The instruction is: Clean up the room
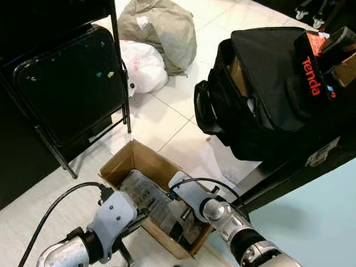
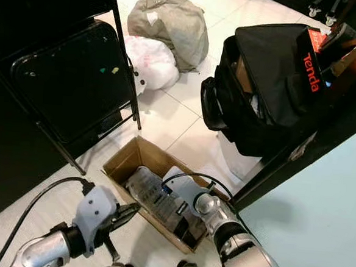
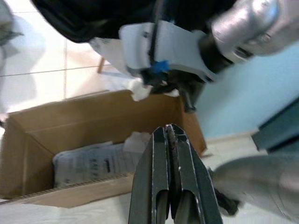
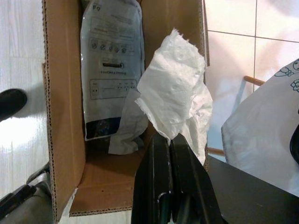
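From the head cameras, we see our right gripper (image 1: 192, 197) reaching into the cardboard box (image 1: 120, 160) on the tiled floor, beside a plastic pouch (image 2: 158, 202) lying in it. Our left wrist view shows the left gripper (image 3: 172, 135), fingers pressed together and empty, just outside the box. Our right wrist view shows fingers pinched on a crumpled paper tissue (image 4: 175, 100) above the box: light, soft, tearable, best held by its bunched edge.

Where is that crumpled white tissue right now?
The white tissue is pinched in the right gripper, held just above the open cardboard box on the floor, over the end near the plastic packet lying inside.
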Controlling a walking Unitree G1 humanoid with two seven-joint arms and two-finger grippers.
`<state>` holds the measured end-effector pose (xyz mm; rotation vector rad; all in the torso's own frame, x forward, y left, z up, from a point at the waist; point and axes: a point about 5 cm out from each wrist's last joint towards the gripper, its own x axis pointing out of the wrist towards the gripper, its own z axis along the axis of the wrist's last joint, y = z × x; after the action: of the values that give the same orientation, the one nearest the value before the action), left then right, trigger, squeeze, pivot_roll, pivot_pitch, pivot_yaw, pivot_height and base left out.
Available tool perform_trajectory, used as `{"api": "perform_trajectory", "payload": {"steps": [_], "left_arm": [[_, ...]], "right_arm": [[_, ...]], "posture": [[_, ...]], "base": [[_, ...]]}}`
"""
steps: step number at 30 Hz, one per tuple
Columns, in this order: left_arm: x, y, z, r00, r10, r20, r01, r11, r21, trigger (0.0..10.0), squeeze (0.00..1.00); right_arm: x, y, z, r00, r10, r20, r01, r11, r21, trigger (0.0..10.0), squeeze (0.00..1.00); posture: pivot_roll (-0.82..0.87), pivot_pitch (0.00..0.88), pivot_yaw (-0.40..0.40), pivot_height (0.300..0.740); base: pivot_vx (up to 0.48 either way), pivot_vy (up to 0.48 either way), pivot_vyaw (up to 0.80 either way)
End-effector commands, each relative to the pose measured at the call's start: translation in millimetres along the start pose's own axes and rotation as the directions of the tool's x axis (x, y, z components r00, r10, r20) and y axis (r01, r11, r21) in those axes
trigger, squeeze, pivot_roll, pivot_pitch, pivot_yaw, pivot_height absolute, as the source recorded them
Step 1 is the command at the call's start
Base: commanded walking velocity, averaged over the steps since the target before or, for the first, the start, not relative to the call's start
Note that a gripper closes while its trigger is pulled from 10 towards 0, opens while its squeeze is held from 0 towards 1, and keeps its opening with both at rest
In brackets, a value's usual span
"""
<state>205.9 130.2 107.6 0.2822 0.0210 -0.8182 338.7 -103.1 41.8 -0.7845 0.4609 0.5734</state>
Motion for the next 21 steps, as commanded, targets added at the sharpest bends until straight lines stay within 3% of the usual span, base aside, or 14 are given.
{"api": "perform_trajectory", "payload": {"steps": [1, 7, 8, 9, 10, 11, 12, 13, 14, 16, 17, 18, 19, 21], "left_arm": [[-3.6, -6.2, -6.6, 0.998, -0.041, -0.045, 0.041, 0.999, 0.014, 10.0, 0.0], [-13.7, -4.3, -14.4, 0.991, -0.066, -0.115, 0.078, 0.992, 0.1, 10.0, 0.0], [-16.9, -3.7, -16.6, 0.988, -0.076, -0.136, 0.093, 0.989, 0.119, 10.0, 0.0], [-16.9, -3.7, -16.6, 0.988, -0.076, -0.136, 0.093, 0.989, 0.119, 10.0, 0.0], [-18.6, -3.2, -17.6, 0.986, -0.08, -0.149, 0.1, 0.986, 0.132, 10.0, 0.0], [-18.6, -3.2, -17.6, 0.986, -0.08, -0.149, 0.1, 0.986, 0.132, 10.0, 0.0], [-19.5, -3.2, -17.8, 0.983, -0.088, -0.158, 0.11, 0.984, 0.138, 10.0, 0.0], [-19.5, -3.2, -17.8, 0.983, -0.088, -0.158, 0.11, 0.984, 0.138, 10.0, 0.0], [-19.8, -3.3, -17.4, 0.982, -0.094, -0.164, 0.117, 0.983, 0.142, 10.0, 0.0], [-19.5, -3.5, -17.0, 0.982, -0.096, -0.165, 0.12, 0.982, 0.143, 10.0, 0.0], [-18.8, -3.8, -16.6, 0.981, -0.099, -0.165, 0.124, 0.982, 0.144, 10.0, 0.0], [-18.2, -4.0, -16.5, 0.981, -0.1, -0.165, 0.125, 0.982, 0.145, 10.0, 0.0], [-18.2, -4.0, -16.5, 0.981, -0.1, -0.165, 0.125, 0.982, 0.145, 10.0, 0.0], [-17.8, -4.2, -16.4, 0.981, -0.101, -0.164, 0.126, 0.981, 0.145, 10.0, 0.0]], "right_arm": [[0.4, 7.6, -4.8, 1.0, 0.021, -0.018, -0.022, 1.0, -0.013, 10.0, 0.0], [0.7, 7.5, -5.1, 0.999, 0.025, -0.024, -0.026, 1.0, -0.011, 10.0, 0.0], [0.6, 7.7, -5.5, 0.999, 0.03, -0.026, -0.03, 0.999, -0.009, 10.0, 0.07], [0.6, 7.7, -5.5, 0.999, 0.03, -0.026, -0.03, 0.999, -0.009, 10.0, 0.07], [0.6, 7.9, -5.8, 0.999, 0.036, -0.028, -0.036, 0.999, -0.006, 10.0, 0.24], [0.6, 7.9, -5.8, 0.999, 0.036, -0.028, -0.036, 0.999, -0.006, 10.0, 0.24], [0.6, 8.0, -6.1, 0.999, 0.041, -0.029, -0.041, 0.999, 0.001, 10.0, 0.68], [0.6, 8.0, -6.1, 0.999, 0.041, -0.029, -0.041, 0.999, 0.001, 10.0, 0.68], [0.6, 8.0, -6.3, 0.999, 0.044, -0.03, -0.044, 0.999, 0.005, 10.0, 1.0], [0.5, 7.7, -6.6, 0.999, 0.038, -0.032, -0.038, 0.999, 0.0, 10.0, 1.0], [0.6, 7.2, -6.7, 0.999, 0.029, -0.035, -0.03, 0.999, -0.014, 10.0, 0.72], [0.6, 6.9, -6.7, 0.999, 0.023, -0.037, -0.024, 0.999, -0.027, 10.0, 0.1], [0.6, 6.9, -6.7, 0.999, 0.023, -0.037, -0.024, 0.999, -0.027, 10.0, 0.1], [0.6, 6.6, -6.6, 0.999, 0.02, -0.038, -0.021, 0.999, -0.033, 10.0, 0.0]], "posture": [[0.1, 0.338, -0.065, 0.74], [0.11, 0.335, -0.066, 0.74], [0.1, 0.336, -0.066, 0.74], [0.1, 0.336, -0.066, 0.74], [0.1, 0.336, -0.066, 0.74], [0.1, 0.336, -0.066, 0.74], [0.11, 0.335, -0.066, 0.74], [0.11, 0.335, -0.066, 0.74], [0.11, 0.334, -0.067, 0.74], [0.11, 0.333, -0.065, 0.74], [0.11, 0.332, -0.064, 0.74], [0.11, 0.332, -0.063, 0.74], [0.11, 0.332, -0.063, 0.74], [0.11, 0.332, -0.063, 0.74]], "base": [[0.0, 0.0, 0.0], [0.0, 0.0, 0.0], [0.0, 0.0, 0.0], [0.0, 0.0, 0.0], [0.0, 0.0, 0.0], [0.0, 0.0, 0.0], [0.0, 0.0, 0.0], [0.0, 0.0, 0.0], [0.0, 0.0, 0.0], [0.0, 0.0, 0.0], [0.0, 0.0, 0.0], [0.0, 0.0, 0.0], [0.0, 0.0, 0.0], [0.0, 0.0, 0.0]]}}
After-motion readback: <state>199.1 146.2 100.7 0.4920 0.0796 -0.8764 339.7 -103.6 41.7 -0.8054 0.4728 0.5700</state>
